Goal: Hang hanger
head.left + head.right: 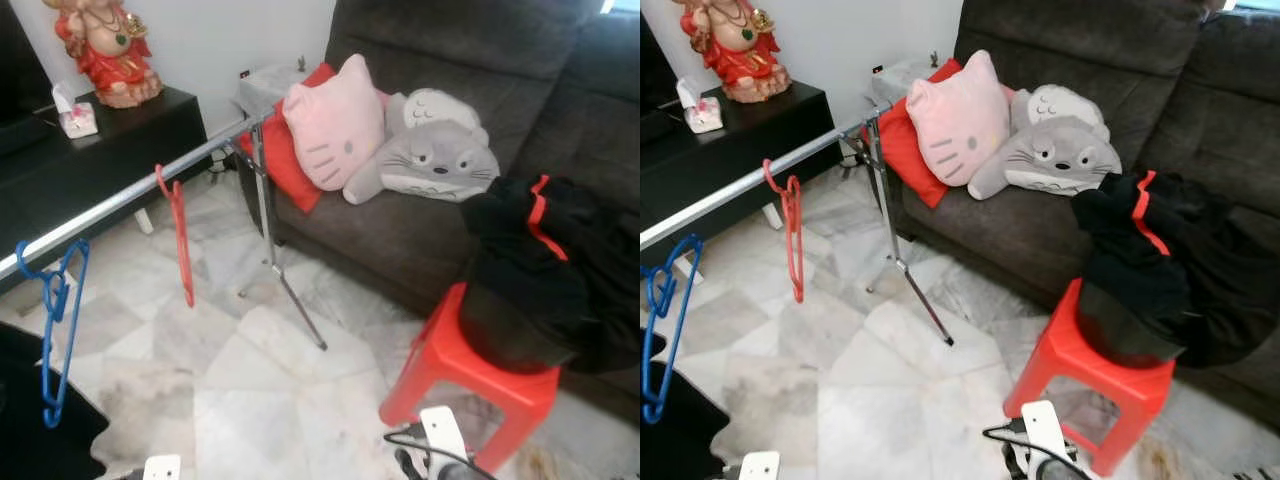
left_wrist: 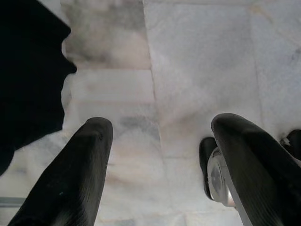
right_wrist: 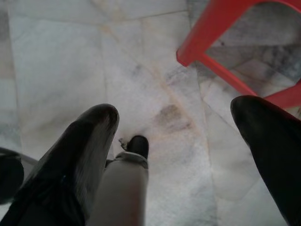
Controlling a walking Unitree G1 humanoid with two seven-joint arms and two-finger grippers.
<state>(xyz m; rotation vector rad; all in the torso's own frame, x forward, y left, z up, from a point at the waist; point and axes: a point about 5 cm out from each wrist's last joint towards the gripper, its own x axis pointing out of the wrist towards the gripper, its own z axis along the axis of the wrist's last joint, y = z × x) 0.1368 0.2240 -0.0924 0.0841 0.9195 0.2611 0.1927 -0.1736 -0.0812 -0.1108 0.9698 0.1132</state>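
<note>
The left gripper (image 2: 160, 165) is seen with its two black fingers (image 2: 75, 179) spread wide apart, nothing held between them. Pale marble floor tiles (image 2: 202, 61) with grey veining are seen beyond them. A dark mass (image 2: 28, 75) is seen at about ten o'clock of the gripper. Just beside the finger at four o'clock, a small black and silver part (image 2: 214, 176) is seen; what it is cannot be told.

I count two hangers on one rail (image 1: 120, 196): a red hanger (image 1: 181, 240) at centre left and a blue hanger (image 1: 55, 325) at lower left; two plush cushions, pink (image 1: 334, 124) and grey (image 1: 432, 152), upper centre; one red stool (image 1: 470, 375) lower right
</note>
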